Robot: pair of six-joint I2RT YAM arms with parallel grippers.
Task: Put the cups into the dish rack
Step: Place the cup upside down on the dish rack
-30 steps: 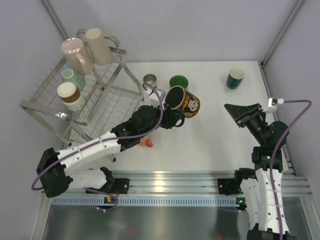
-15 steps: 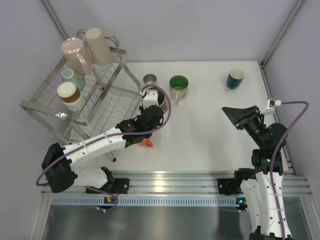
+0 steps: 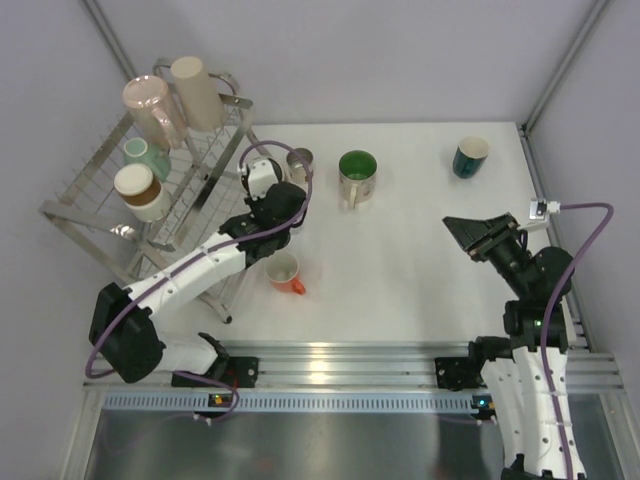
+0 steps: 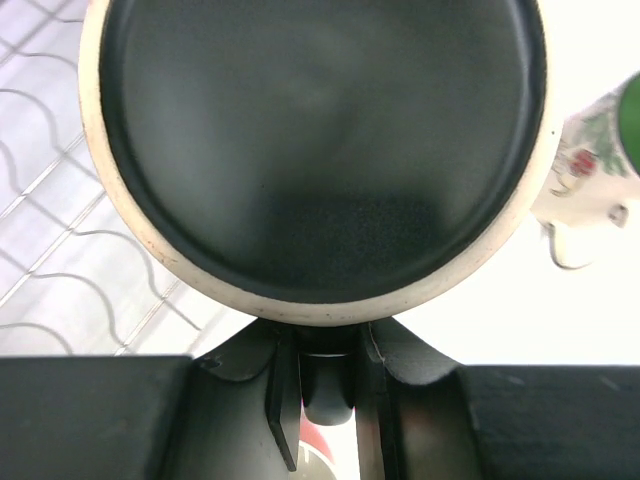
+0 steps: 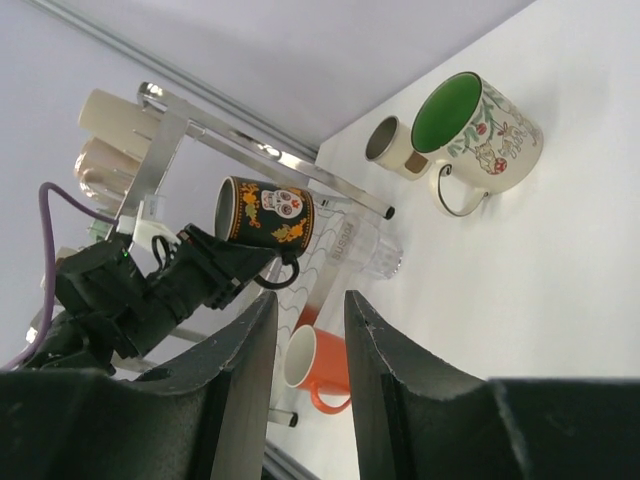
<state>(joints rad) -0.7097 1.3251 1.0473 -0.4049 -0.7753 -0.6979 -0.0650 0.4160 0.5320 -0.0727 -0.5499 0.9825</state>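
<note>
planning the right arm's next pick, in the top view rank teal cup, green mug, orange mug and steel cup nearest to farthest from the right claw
1. teal cup, back right, just beyond the right claw
2. green mug, back centre
3. orange mug, near left, and steel cup, by the rack: too close to call

No wording is legible; dark print on the clear glass is too blurred to read.
</note>
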